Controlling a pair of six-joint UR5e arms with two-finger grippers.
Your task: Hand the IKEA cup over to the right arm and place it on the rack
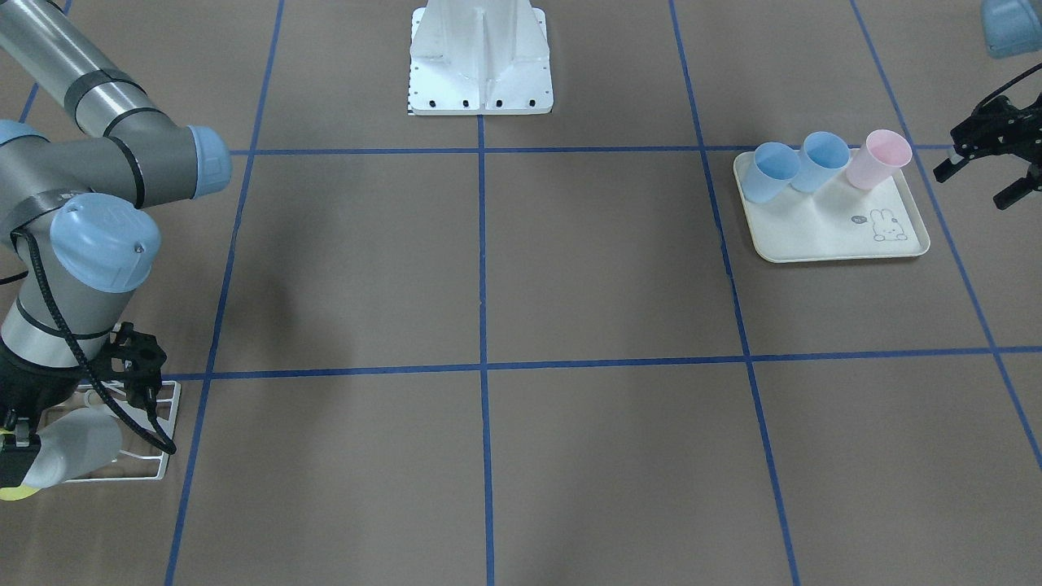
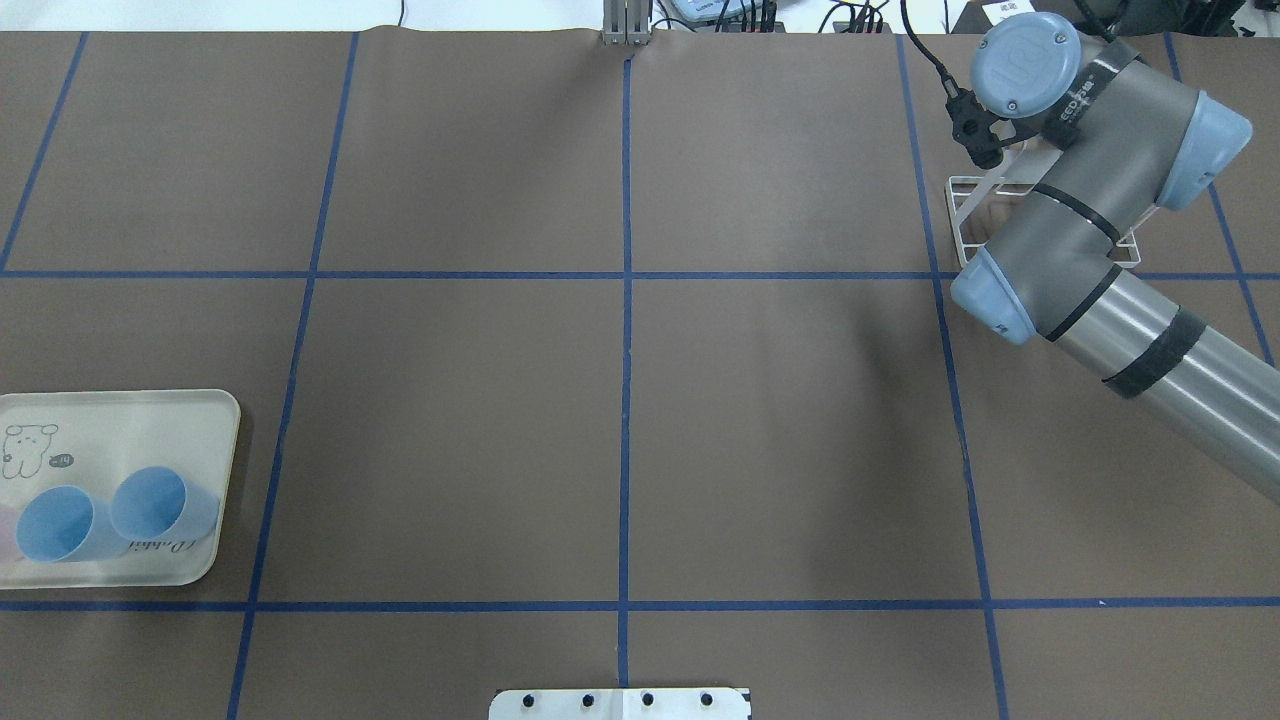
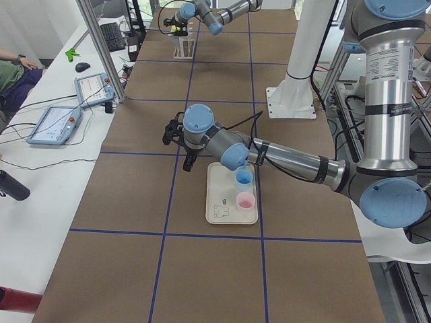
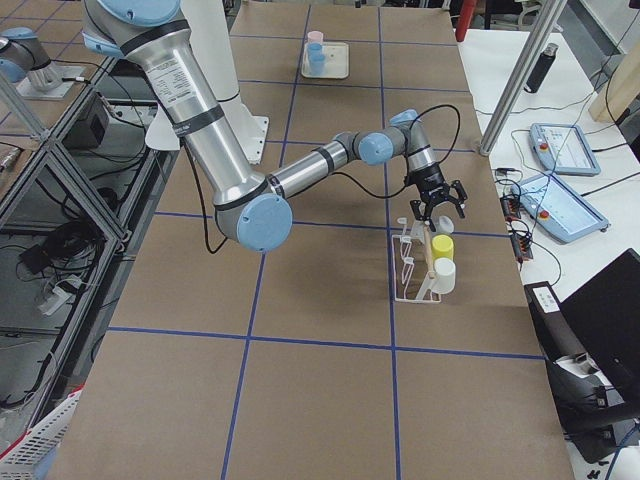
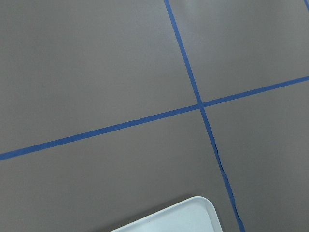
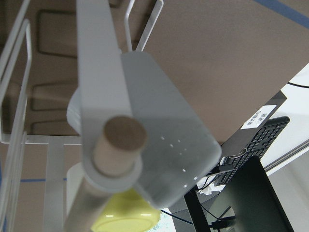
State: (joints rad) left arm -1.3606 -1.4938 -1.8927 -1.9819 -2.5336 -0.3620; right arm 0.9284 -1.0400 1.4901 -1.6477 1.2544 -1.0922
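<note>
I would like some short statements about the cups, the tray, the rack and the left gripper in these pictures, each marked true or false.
1. Two blue cups and one pink cup stand on the tray. True.
2. The left gripper holds a blue cup. False: it is open and empty, off to the side of the tray.
3. A yellow cup and a white cup sit on the rack. True.
4. The rack stands on the tray. False: the rack is on the table, at the opposite end from the tray.
</note>
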